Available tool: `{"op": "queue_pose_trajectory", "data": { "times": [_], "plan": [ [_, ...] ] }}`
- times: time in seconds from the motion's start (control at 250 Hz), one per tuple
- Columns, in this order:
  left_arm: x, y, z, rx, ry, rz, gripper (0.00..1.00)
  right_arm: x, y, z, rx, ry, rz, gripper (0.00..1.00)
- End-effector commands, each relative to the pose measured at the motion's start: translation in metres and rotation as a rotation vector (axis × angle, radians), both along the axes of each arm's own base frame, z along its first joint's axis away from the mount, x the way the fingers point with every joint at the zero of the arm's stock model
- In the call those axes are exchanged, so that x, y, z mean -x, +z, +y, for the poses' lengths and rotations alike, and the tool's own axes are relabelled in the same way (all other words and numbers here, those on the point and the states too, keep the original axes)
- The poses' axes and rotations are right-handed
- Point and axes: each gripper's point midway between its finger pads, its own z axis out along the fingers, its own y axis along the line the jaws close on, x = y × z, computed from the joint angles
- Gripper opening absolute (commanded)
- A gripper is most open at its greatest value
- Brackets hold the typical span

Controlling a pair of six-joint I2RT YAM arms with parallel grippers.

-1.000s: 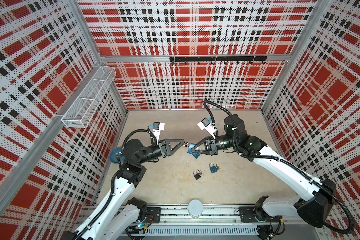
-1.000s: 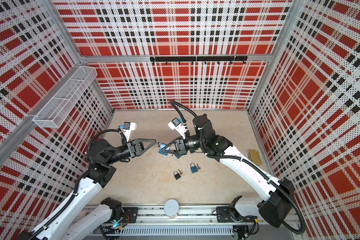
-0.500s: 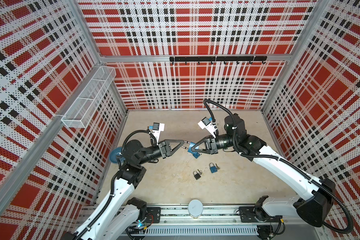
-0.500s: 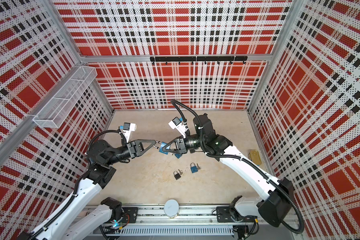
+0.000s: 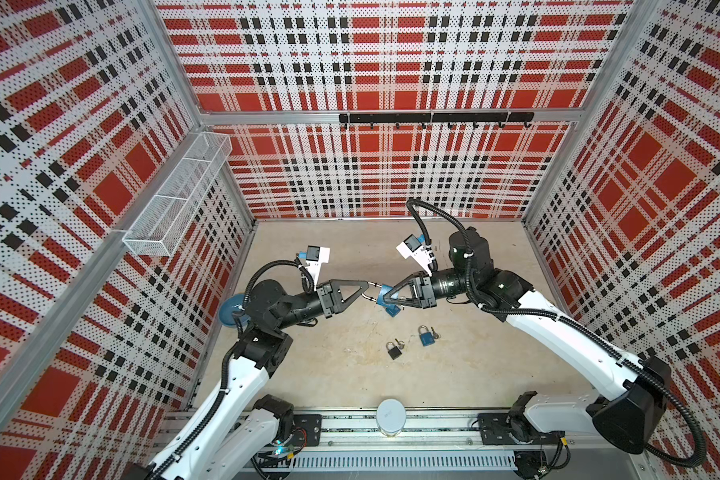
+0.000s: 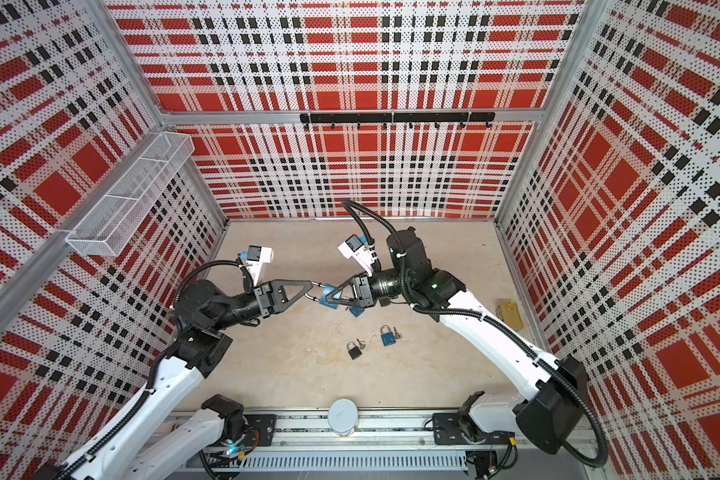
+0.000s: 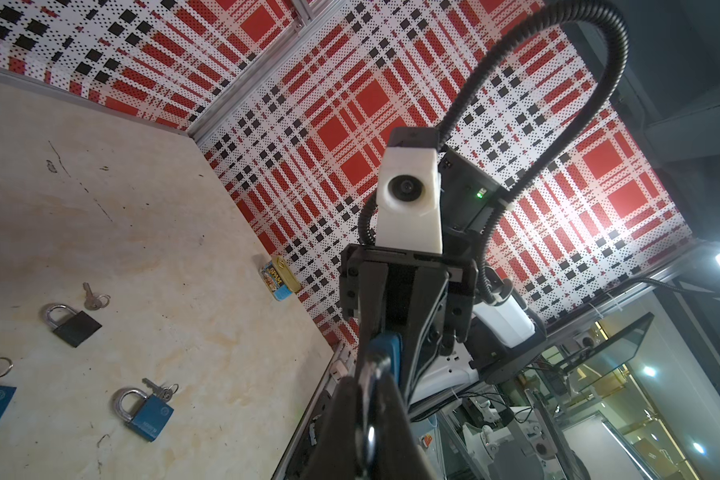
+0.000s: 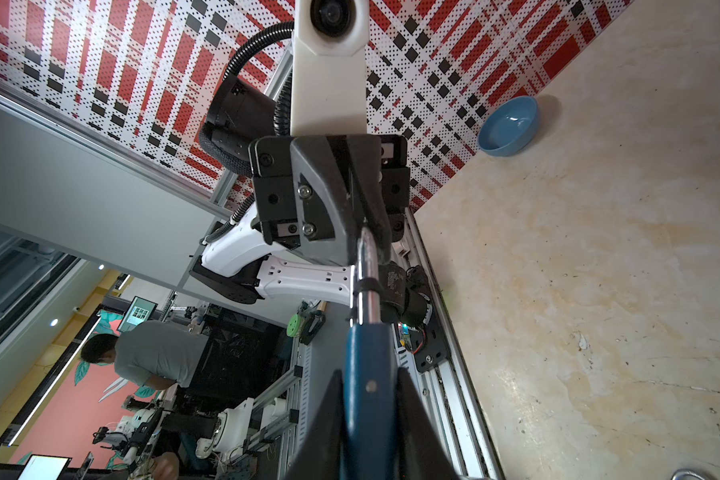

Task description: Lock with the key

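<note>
My right gripper (image 5: 385, 296) is shut on the body of a blue padlock (image 5: 384, 291), held in the air over the middle of the table. From the opposite side my left gripper (image 5: 368, 289) is shut on that padlock's steel shackle (image 6: 314, 291). The right wrist view shows the blue body (image 8: 366, 374) between my fingers and the shackle (image 8: 368, 270) running into the left gripper (image 8: 362, 226). A key (image 7: 94, 297) on a ring lies on the table by a black padlock (image 7: 73, 324). Another key (image 7: 161, 388) lies at a second blue padlock (image 7: 146, 413).
A third blue padlock (image 5: 391, 311) lies under the right gripper. A blue bowl (image 5: 229, 311) stands by the left wall and a Spam can (image 6: 508, 311) by the right wall. A white round cap (image 5: 390, 415) sits on the front rail. A wire basket (image 5: 175, 199) hangs high on the left wall.
My left gripper has closed on the held padlock's shackle. The right gripper has stayed in place with the padlock, still shut on it.
</note>
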Motion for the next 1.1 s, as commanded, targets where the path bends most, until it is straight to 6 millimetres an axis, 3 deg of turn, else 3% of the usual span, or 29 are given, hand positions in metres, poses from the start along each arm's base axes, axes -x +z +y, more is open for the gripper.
{"op": "queue_pose_trajectory", "data": {
  "times": [0.0, 0.704, 1.1],
  "plan": [
    [-0.003, -0.007, -0.002, -0.012, 0.012, 0.015, 0.00, 0.009, 0.025, 0.000, -0.085, 0.063, -0.076, 0.00],
    [-0.002, -0.024, -0.017, -0.070, 0.020, -0.002, 0.00, 0.011, 0.030, 0.006, -0.134, 0.110, -0.016, 0.00],
    [0.013, -0.036, -0.038, -0.084, -0.028, 0.016, 0.00, 0.002, 0.026, 0.009, -0.117, 0.073, -0.024, 0.00]
  ]
}}
